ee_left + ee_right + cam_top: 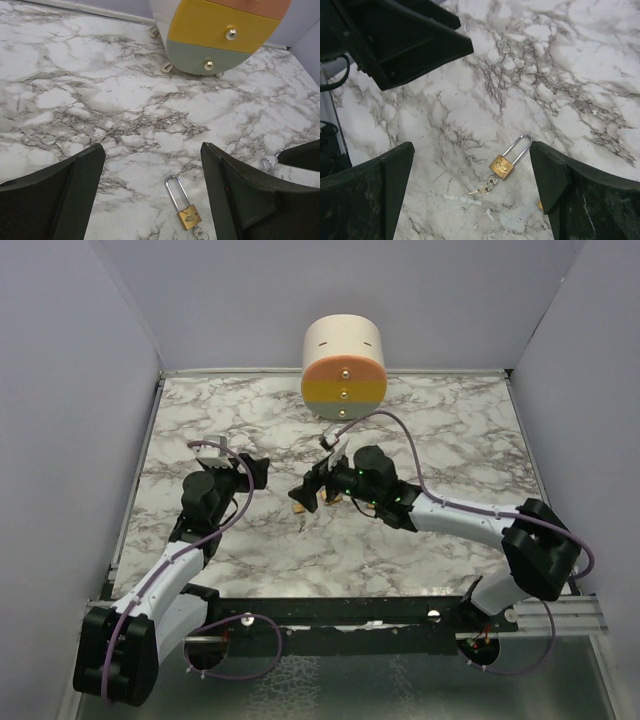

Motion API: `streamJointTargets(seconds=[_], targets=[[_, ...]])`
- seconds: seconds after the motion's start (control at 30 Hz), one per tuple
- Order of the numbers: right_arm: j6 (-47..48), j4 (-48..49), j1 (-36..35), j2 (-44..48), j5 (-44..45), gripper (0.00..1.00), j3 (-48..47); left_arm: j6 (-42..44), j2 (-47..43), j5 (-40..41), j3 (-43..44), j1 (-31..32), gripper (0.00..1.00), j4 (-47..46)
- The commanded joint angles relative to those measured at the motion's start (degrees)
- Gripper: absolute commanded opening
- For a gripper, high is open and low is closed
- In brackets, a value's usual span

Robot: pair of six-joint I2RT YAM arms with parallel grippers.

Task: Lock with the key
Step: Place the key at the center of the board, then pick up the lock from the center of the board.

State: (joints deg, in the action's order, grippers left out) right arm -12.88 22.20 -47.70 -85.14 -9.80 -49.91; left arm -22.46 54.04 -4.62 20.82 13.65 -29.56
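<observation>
A small brass padlock point(501, 166) with a long steel shackle lies flat on the marble table point(450, 440). Its keys point(484, 189) are on a ring at the bottom of its body. It also shows in the left wrist view point(188, 215) and in the top view point(298, 506). My right gripper point(472, 147) is open and empty, above the padlock with a finger on each side. My left gripper point(152, 150) is open and empty, just left of the padlock and pointed at it. In the top view the left gripper point(258, 472) and right gripper point(305, 490) face each other.
A round drawer unit point(343, 368) with orange, yellow and grey-green fronts stands at the back centre, also in the left wrist view point(220, 35). A second small brass piece point(335, 498) lies by my right gripper, and a steel shackle point(265, 164) shows there. Walls enclose the table.
</observation>
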Motion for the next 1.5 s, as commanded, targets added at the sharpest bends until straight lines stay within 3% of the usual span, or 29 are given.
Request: streamJointTargets(seconds=[0.0,0.17,0.57,0.93,1.2,1.47], targets=[[1.5,-8.95,-3.24,-6.07,7.77,1.0,-5.0,-1.88,-2.54,-0.25,-0.75,-1.52,0.81,0.99],[-0.83,-8.23,-4.22,-10.23,7.4,1.0,-4.8,-2.37,-2.5,-0.67,-2.11,-1.98,0.81,1.44],[1.9,-12.79,-11.11,-21.81,17.67,1.0,-12.12,-2.29,-2.45,-0.91,-3.33,-2.4,0.8,1.44],[-2.81,-16.8,-11.42,-26.72,25.09,1.0,-16.58,-2.4,-1.06,-0.91,-4.03,-2.66,0.8,0.74],[-6.08,-19.44,-11.44,-29.8,24.81,1.0,-18.37,-2.68,-0.62,-1.27,-4.18,-2.75,0.8,0.04],[-8.35,-20.31,-11.43,-29.67,24.91,0.84,-16.95,-3.11,-0.41,-1.44,-4.56,-2.82,0.79,-0.57]])
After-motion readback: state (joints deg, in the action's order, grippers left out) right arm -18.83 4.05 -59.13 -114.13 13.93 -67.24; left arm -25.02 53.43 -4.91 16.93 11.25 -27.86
